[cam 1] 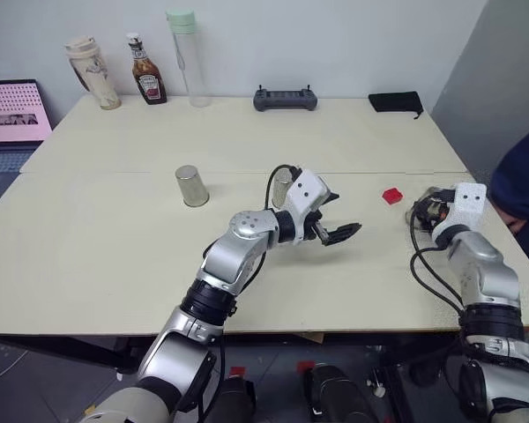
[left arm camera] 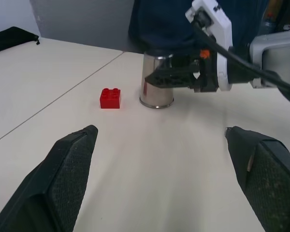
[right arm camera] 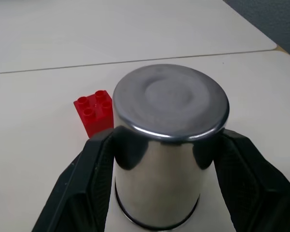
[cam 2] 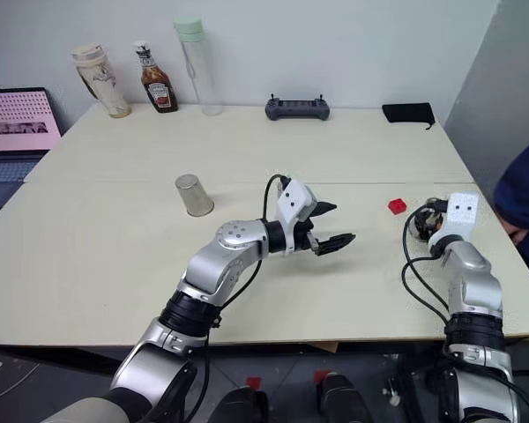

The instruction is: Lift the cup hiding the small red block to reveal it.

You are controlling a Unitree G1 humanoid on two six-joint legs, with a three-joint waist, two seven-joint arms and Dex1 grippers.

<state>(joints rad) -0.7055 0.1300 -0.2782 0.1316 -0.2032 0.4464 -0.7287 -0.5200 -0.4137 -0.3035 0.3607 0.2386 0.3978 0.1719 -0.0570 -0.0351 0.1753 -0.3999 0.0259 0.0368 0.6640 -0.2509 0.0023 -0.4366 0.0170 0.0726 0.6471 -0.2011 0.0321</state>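
Spanning most of the head views, the pale table (cam 1: 115,264) ran past the frame's left side, with wide bare room across its near half. Cut off beyond the table's right edge was a person's dark sleeve (cam 1: 522,189). The left gripper (cam 1: 333,216) hovered released over the table's middle, partly masking a second steel cup (cam 1: 282,187) behind it. The right gripper (right arm camera: 162,159) sat near the table's right edge, opening around the cup (right arm camera: 166,145), which stood upside down on the tabletop. Three steel cups counted in all, the third (cam 1: 191,186) standing alone left of the table's middle. One small red block (cam 1: 391,196) lay uncovered, just beside the cup at the right gripper, well inside the table's right edge.
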